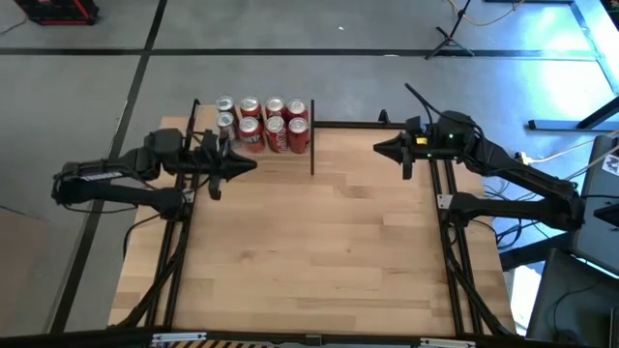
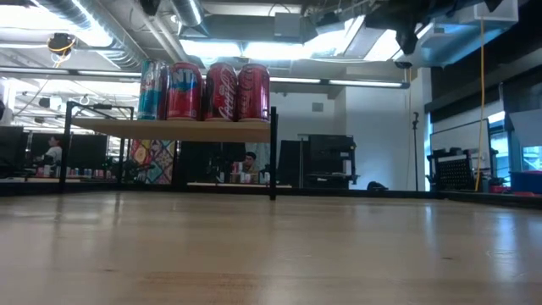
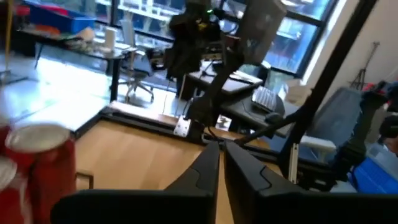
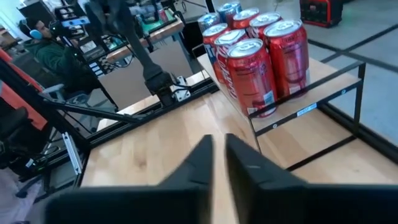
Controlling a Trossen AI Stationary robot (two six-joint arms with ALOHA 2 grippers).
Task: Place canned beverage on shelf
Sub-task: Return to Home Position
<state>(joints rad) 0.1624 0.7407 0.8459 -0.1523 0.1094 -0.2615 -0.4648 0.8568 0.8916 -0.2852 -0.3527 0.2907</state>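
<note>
The shelf (image 1: 290,160) stands at the table's far left on thin black posts. Several cans (image 1: 263,124), mostly red, stand upright on its board in a tight cluster; the low view shows them (image 2: 203,91) on the shelf (image 2: 169,130), and the right wrist view shows them too (image 4: 255,56). My left gripper (image 1: 253,164) hangs shut and level just near-side of the cans, holding nothing; a red can (image 3: 40,162) stands off to one side of its fingers (image 3: 205,171). My right gripper (image 1: 377,148) is shut and empty at the far right, pointing toward the shelf (image 4: 323,87).
The wide wooden tabletop (image 1: 319,251) stretches bare toward the near edge. Black frame rails (image 1: 450,242) run along both sides of the table. People sit at desks in the room beyond (image 2: 247,163).
</note>
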